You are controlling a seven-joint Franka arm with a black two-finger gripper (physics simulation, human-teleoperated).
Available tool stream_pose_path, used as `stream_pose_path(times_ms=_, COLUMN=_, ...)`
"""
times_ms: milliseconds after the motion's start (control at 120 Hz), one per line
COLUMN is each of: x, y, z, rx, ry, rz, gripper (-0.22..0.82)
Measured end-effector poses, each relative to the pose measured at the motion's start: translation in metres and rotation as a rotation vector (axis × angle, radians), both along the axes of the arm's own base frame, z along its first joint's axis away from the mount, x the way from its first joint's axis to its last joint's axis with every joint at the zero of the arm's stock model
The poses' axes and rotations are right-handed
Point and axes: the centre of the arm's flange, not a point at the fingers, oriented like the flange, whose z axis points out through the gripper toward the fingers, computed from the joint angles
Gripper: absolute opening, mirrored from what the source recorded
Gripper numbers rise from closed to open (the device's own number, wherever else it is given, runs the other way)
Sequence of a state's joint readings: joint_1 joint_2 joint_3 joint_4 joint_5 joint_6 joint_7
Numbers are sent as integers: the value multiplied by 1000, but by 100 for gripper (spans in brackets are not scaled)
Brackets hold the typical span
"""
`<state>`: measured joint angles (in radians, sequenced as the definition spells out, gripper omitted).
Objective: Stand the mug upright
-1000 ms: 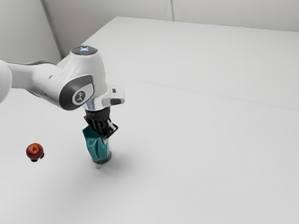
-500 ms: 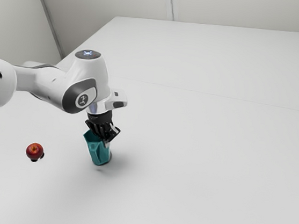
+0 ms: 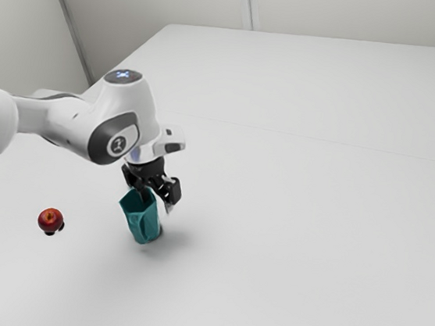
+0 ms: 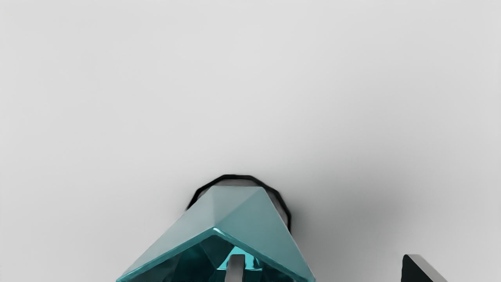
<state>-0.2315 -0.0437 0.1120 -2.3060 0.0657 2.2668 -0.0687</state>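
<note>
Gripper observed open, fingers spread wide, one inside the mouth of the teal mug and the other outside, apart from its wall. Mug is at the table, mouth facing up; red apple lies toward the exterior view's left of it.

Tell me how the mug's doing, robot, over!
Gripper open, one finger inside mug, the other outside. Mug mouth up, looks about upright. Apple off to the side, not in the way. Over.
</note>
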Motion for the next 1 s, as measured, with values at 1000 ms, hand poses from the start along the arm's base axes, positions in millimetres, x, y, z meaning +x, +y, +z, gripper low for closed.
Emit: stream_pose_path(times_ms=1000, x=48, y=-25, z=148, rx=-38, ry=-11, rz=4, gripper=58)
